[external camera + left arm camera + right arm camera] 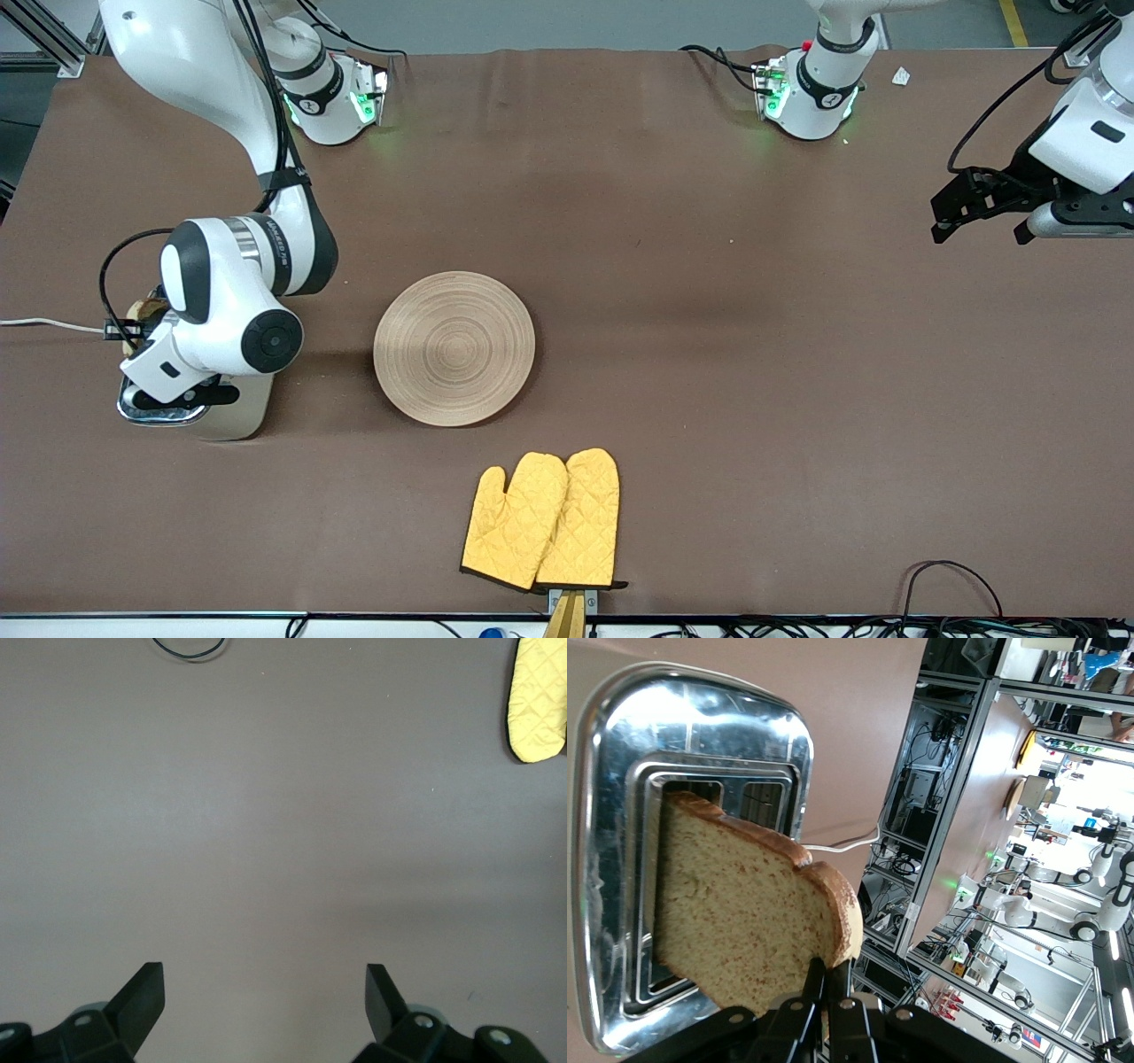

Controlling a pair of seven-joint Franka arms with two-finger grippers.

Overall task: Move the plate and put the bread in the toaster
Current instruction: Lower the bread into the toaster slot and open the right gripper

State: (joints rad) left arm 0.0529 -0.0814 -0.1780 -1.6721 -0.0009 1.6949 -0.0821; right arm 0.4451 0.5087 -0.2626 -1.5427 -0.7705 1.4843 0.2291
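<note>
Right hand [827,985] pinches the bread [744,912] over the toaster [620,753]; left hand [266,992] waits, fingers spread, empty.

- The plate [454,347]: round, pale tan wood with concentric ring grooves, lying flat and bare on the table, near the middle.
- The toaster [226,415]: beige body, shiny chrome top [700,753], at the plate's nine o'clock in the front view, toward the right arm's end.
- The bread [744,912]: pale speckled slice, dark brown crust, tilted, its lower part in a toaster slot.
</note>
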